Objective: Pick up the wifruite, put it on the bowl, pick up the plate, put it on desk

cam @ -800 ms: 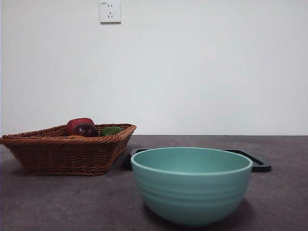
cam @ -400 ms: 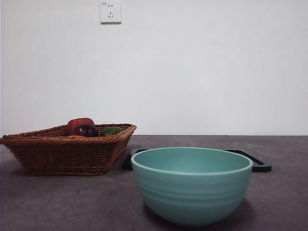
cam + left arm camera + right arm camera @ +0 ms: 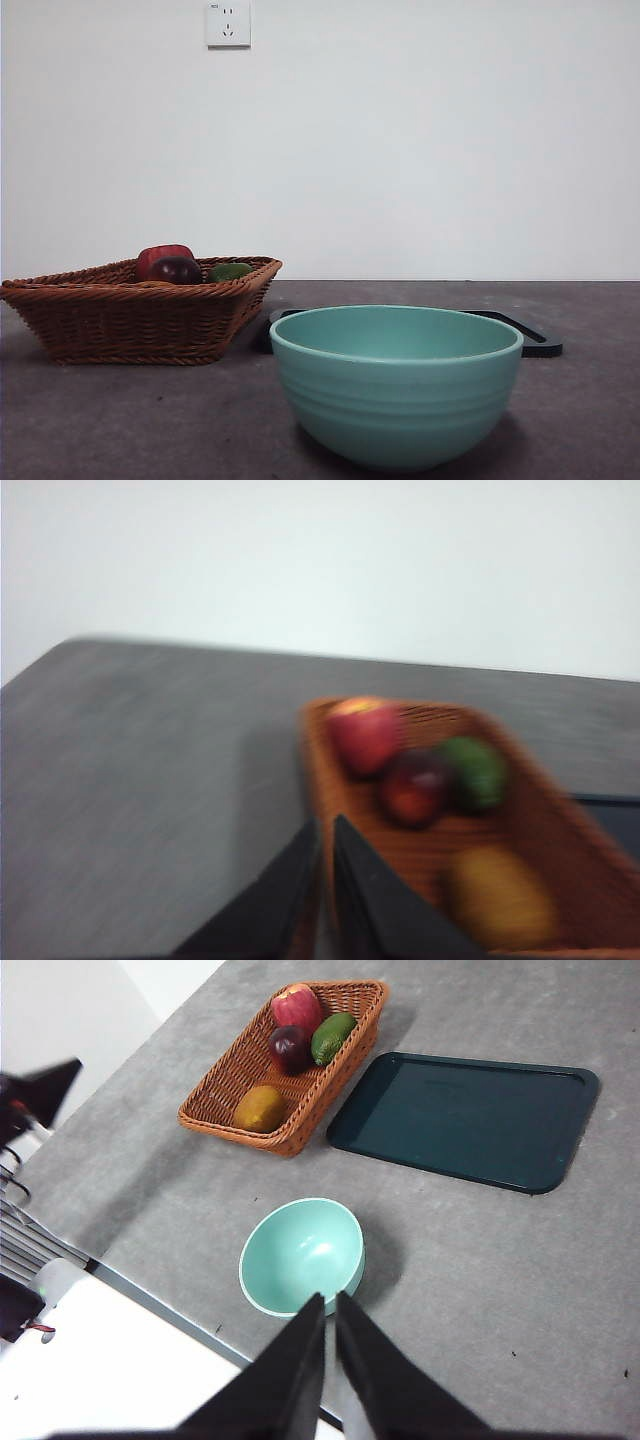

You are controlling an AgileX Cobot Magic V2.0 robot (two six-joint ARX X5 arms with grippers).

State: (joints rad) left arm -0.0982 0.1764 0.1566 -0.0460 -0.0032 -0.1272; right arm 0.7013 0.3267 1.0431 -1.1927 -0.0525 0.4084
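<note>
The orange-brown wifruite [image 3: 260, 1108] lies in a brown wicker basket [image 3: 285, 1065], at the end nearest the bowl; it also shows, blurred, in the left wrist view [image 3: 500, 895]. In the front view the basket's wall [image 3: 140, 320] hides most of it. The teal-green bowl [image 3: 396, 385] stands empty on the grey desk [image 3: 100, 420], and also shows in the right wrist view [image 3: 302, 1255]. A dark flat tray [image 3: 465, 1120] lies behind the bowl. My left gripper [image 3: 325, 865] is shut and empty off to the side of the basket. My right gripper [image 3: 328, 1315] is shut and empty, high up, short of the bowl.
The basket also holds a red apple [image 3: 298, 1005], a dark red-purple fruit [image 3: 290, 1048] and a green fruit [image 3: 333, 1036]. The desk's front edge [image 3: 170, 1305] runs just past the bowl. A white wall with a socket [image 3: 228, 24] stands behind.
</note>
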